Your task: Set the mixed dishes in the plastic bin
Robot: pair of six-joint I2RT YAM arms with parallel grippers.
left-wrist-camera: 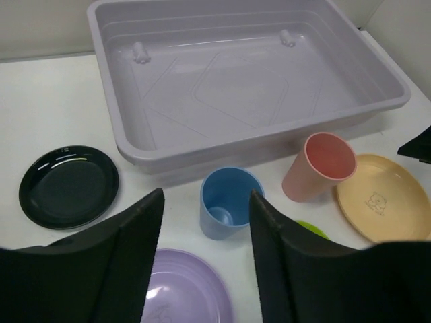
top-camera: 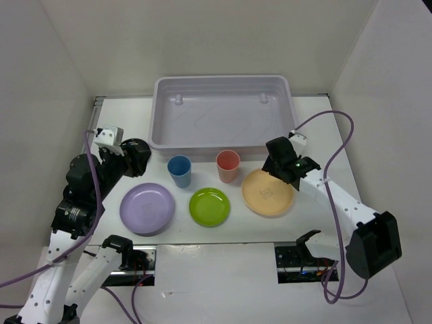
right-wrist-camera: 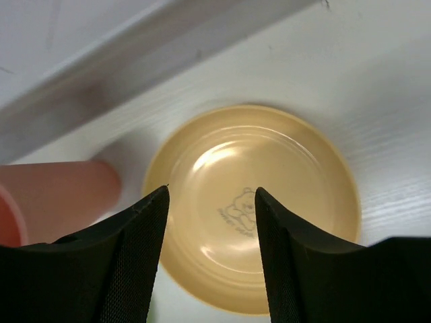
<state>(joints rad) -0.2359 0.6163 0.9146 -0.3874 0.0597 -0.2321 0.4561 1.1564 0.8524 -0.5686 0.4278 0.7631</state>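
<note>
The empty plastic bin (top-camera: 223, 144) stands at the back of the table. In front of it are the blue cup (top-camera: 179, 170), the coral-red cup (top-camera: 228, 165), the yellow-orange plate (top-camera: 268, 193), the lime-green plate (top-camera: 209, 206) and the lavender plate (top-camera: 147, 208). The black plate (left-wrist-camera: 67, 185) shows fully only in the left wrist view, left of the bin's corner. My left gripper (top-camera: 138, 158) is open and empty, above the lavender plate's far side, facing the blue cup (left-wrist-camera: 229, 202). My right gripper (top-camera: 280, 167) is open and empty, above the yellow-orange plate (right-wrist-camera: 269, 175).
White walls close in the table at the back, left and right. In the right wrist view the coral-red cup (right-wrist-camera: 60, 195) stands just left of the fingers and the bin's wall (right-wrist-camera: 135, 60) runs behind. The dishes lie in a row near the front edge.
</note>
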